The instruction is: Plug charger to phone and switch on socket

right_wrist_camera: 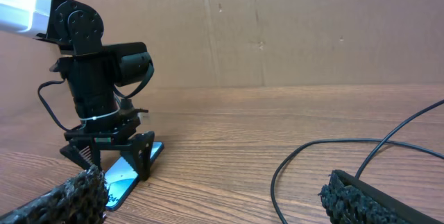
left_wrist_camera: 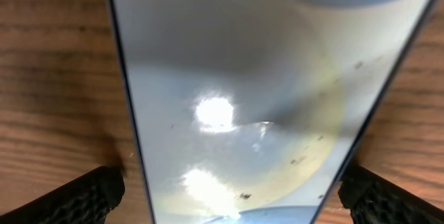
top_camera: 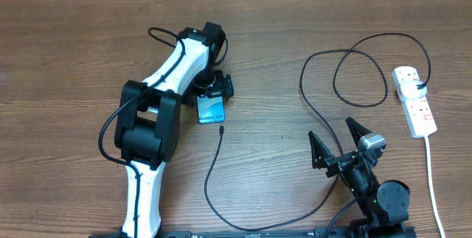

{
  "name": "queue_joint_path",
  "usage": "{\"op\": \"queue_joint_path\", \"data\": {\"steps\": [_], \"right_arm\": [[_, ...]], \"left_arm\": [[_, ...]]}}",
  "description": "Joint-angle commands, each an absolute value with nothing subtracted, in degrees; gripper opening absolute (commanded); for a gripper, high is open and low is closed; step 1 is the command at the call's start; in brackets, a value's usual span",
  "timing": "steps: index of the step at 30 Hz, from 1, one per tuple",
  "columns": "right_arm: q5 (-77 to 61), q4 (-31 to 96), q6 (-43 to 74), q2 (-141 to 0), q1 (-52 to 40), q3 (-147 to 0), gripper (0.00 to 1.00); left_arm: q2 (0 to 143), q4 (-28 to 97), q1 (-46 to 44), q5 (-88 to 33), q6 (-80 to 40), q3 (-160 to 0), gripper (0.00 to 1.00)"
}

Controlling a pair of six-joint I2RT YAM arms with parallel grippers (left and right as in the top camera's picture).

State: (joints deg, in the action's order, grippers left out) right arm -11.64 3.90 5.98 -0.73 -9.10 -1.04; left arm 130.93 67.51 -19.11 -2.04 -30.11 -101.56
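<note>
The phone point(top_camera: 212, 110) lies flat on the wooden table with its light-blue screen lit. It fills the left wrist view point(left_wrist_camera: 243, 78) and shows in the right wrist view point(right_wrist_camera: 132, 170). My left gripper point(top_camera: 216, 87) is open and stands over the phone's far end, one finger on each side point(left_wrist_camera: 229, 197), with small gaps to its edges point(right_wrist_camera: 111, 156). The charger cable point(top_camera: 209, 183) has its tip point(top_camera: 221, 128) by the phone's near right corner. Its white plug point(top_camera: 420, 85) sits in the white socket strip point(top_camera: 414, 104). My right gripper point(top_camera: 339, 144) is open and empty point(right_wrist_camera: 222, 203).
The black cable makes a wide loop point(top_camera: 360, 76) between my right arm and the strip, and passes in front of my right fingers point(right_wrist_camera: 277, 175). The strip's thick white cord point(top_camera: 432, 186) runs to the near edge. A cardboard wall point(right_wrist_camera: 277, 30) stands behind the table.
</note>
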Motion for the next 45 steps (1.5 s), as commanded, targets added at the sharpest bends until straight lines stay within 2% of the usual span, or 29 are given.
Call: {"op": "queue_joint_path", "data": {"steps": [1, 5, 8, 10, 22, 31, 41, 45], "right_arm": [[-11.62, 3.57, 6.09, -0.16, -9.30, -0.45, 1.00], [-11.60, 3.57, 6.09, -0.16, -9.32, -0.45, 1.00], [-11.60, 3.57, 6.09, -0.16, -9.32, -0.45, 1.00], [-11.60, 3.57, 6.09, -0.16, -9.30, -0.45, 1.00], [-11.60, 3.57, 6.09, -0.16, -9.30, -0.45, 1.00], [-11.60, 3.57, 6.09, -0.16, -9.32, -0.45, 1.00], [-16.86, 1.76, 6.20, -0.16, -9.37, -0.51, 1.00], [-16.43, 1.87, 12.03, -0.36, -9.34, -4.19, 1.00]], "left_arm": [[133.73, 68.55, -19.16, 3.53, -31.05, -99.37, 1.00], [133.73, 68.82, -19.20, 2.70, -31.07, -99.37, 0.99], [133.73, 68.79, -19.22, 2.11, -31.07, -99.37, 0.86], [133.73, 68.77, -19.20, 1.61, -31.09, -99.37, 0.80], [133.71, 68.73, -19.00, 0.23, -31.40, -99.48, 0.81], [133.21, 68.51, -16.75, -6.52, -30.35, -100.25, 0.75], [133.03, 66.78, -13.28, -19.68, -19.70, -100.29, 0.75], [133.03, 66.89, -12.16, -24.38, -15.00, -100.29, 0.76]]}}
